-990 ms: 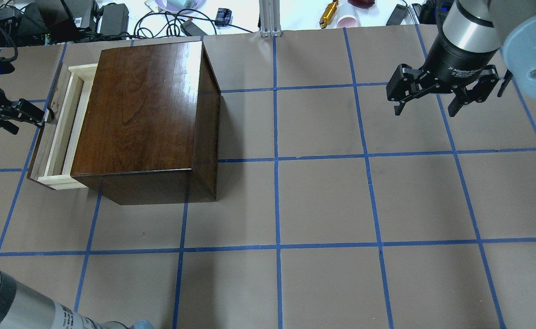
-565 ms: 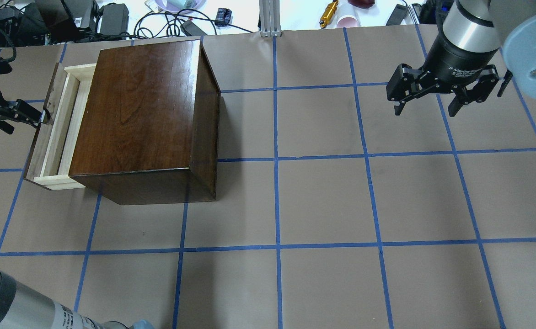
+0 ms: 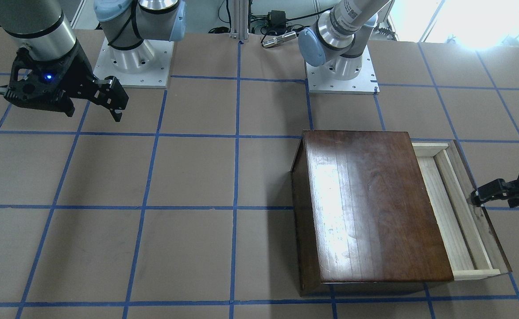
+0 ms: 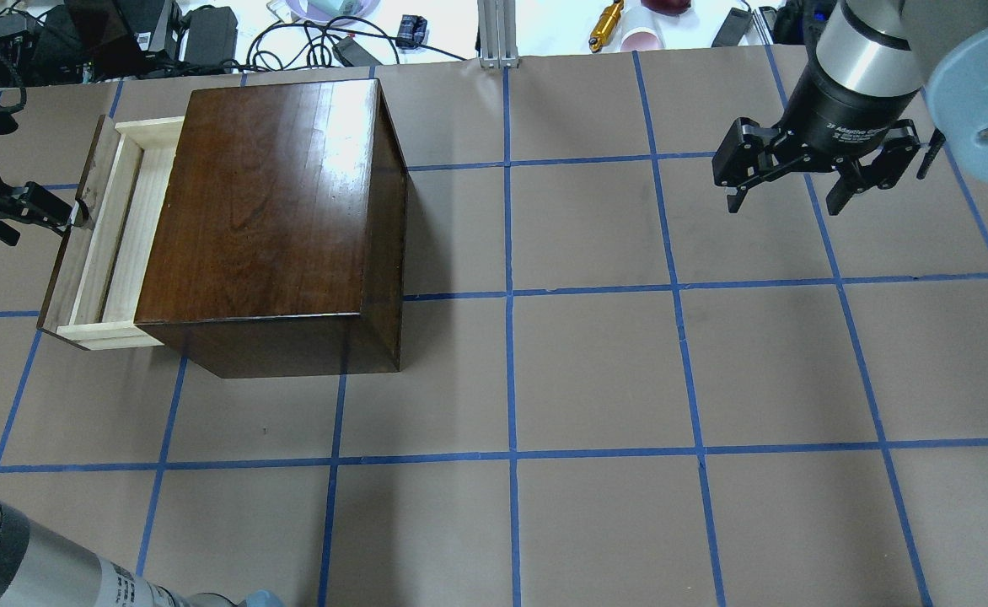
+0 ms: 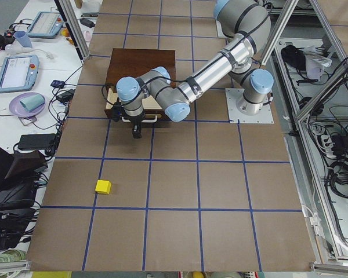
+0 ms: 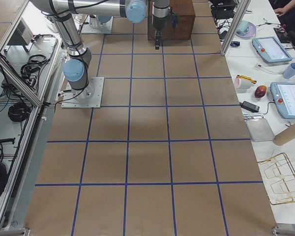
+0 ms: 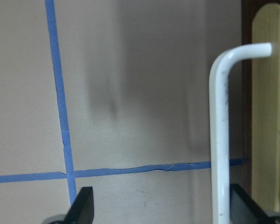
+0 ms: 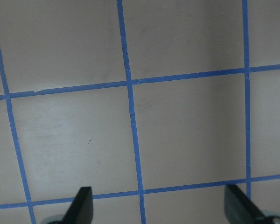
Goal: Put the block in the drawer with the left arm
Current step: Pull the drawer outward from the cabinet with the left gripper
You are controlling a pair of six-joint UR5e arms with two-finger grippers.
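Note:
The glossy dark-brown box (image 4: 266, 219) stands at the table's left. Its drawer (image 4: 123, 244) is pulled partly out to the left, and the pale tray shows nothing inside. My left gripper (image 4: 34, 211) is at the drawer's dark front panel. In the left wrist view the gripper (image 7: 161, 210) is open, with the white handle (image 7: 221, 130) just inside one finger. The yellow block (image 5: 103, 186) lies on the table well away from the box and shows only in the exterior left view. My right gripper (image 4: 785, 198) hangs open and empty at the far right.
Cables, chargers and small items (image 4: 207, 34) crowd the white bench beyond the table's far edge. Blue tape lines grid the brown tabletop (image 4: 595, 371). The two arm bases (image 3: 339, 66) stand behind the box in the front-facing view.
My left gripper has moved left and the drawer has slid further out of the box with it. The box has hardly moved. The right arm has not moved.

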